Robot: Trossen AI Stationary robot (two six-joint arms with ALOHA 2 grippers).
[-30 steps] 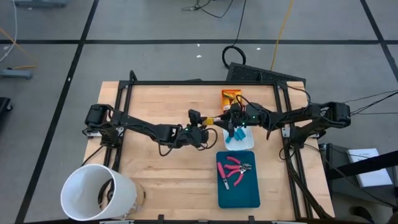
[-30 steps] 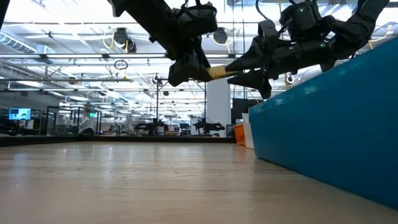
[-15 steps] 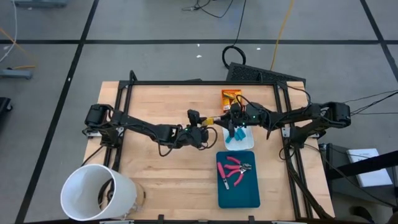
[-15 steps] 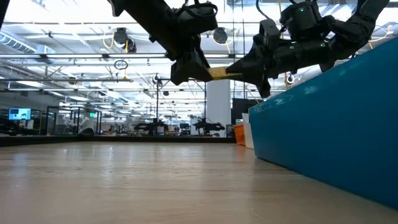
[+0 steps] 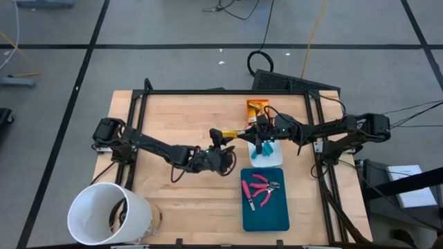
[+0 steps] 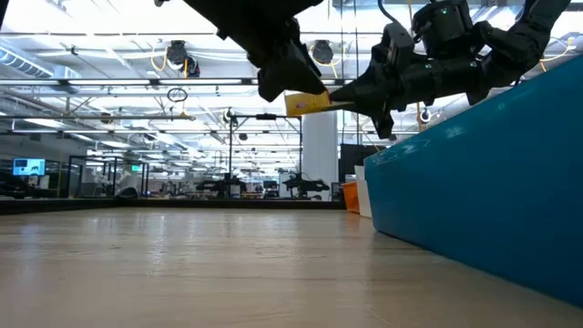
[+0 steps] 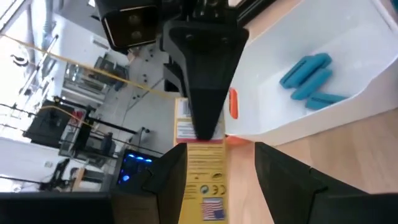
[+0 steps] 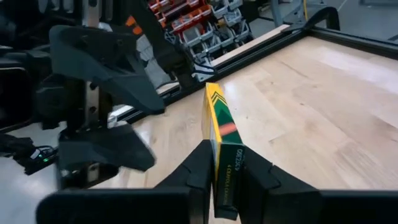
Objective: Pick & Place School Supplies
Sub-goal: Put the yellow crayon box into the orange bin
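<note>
Lying level, yellow box (image 6: 306, 103) long axis spans both claws.

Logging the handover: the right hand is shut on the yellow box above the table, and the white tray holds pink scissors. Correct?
Not quite. The right hand is shut on the yellow box, but the white tray holds light-blue pieces, as the left wrist view shows.

Glossy printed-card box (image 8: 222, 149) (yellow-green) above matt pale wood table (image 5: 180, 117); smooth plastic tray (image 7: 323, 56).
</note>
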